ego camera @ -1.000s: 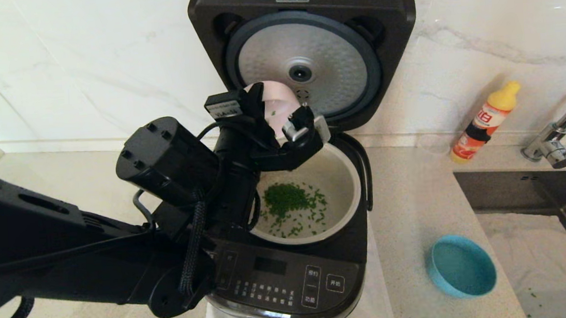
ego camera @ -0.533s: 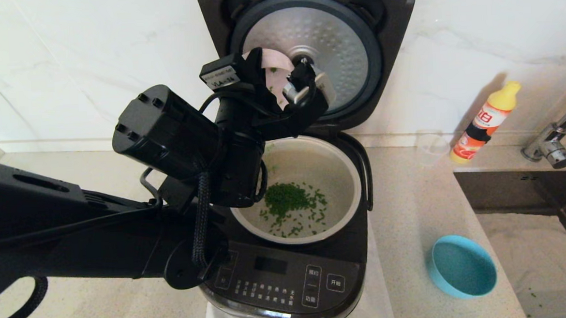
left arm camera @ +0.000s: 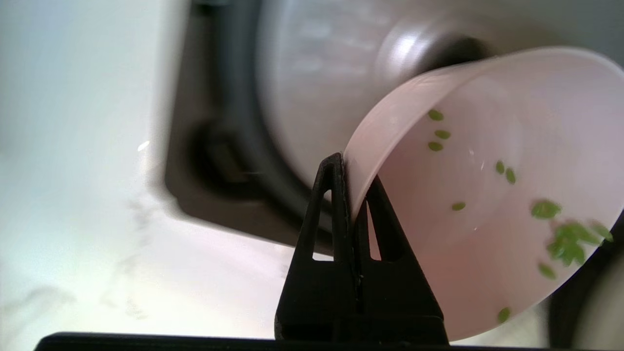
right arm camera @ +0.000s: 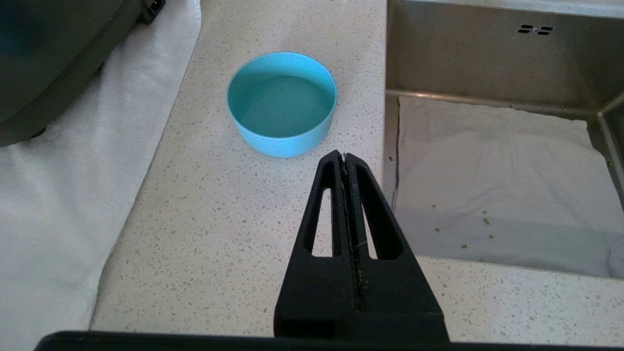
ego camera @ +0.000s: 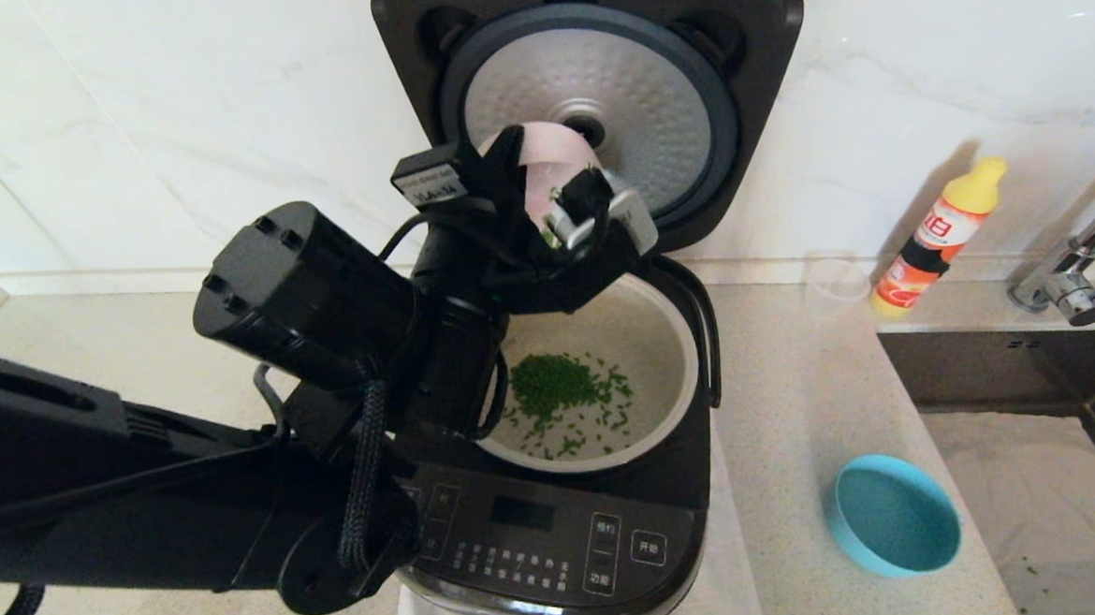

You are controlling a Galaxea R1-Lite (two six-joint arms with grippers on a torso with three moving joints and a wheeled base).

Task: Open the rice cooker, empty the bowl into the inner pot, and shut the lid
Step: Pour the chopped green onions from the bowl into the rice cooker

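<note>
Rice cooker (ego camera: 557, 494) stands on a white cloth (ego camera: 730, 579) on the table (ego camera: 796, 407), lid (ego camera: 593, 99) swung up against the wall, dimpled silver disc facing out. Inner pot (ego camera: 648, 340) sits in the cooker with chopped green bits (ego camera: 552, 387) heaped on its floor. Left claw (left arm camera: 352, 195) is pinched tight on the rim of a pink bowl (left arm camera: 487, 195), holding it tipped on edge above the pot's back rim, in front of the lid; a few green flecks cling inside. Right claw (right arm camera: 346, 163) is closed on nothing, parked over the table near a blue bowl (right arm camera: 282, 102) by the sink (right arm camera: 487, 161). Front panel carries white Chinese button labels, too small to read surely. A yellow-capped bottle (ego camera: 942, 231) with a red-and-white label stands at the wall.
</note>
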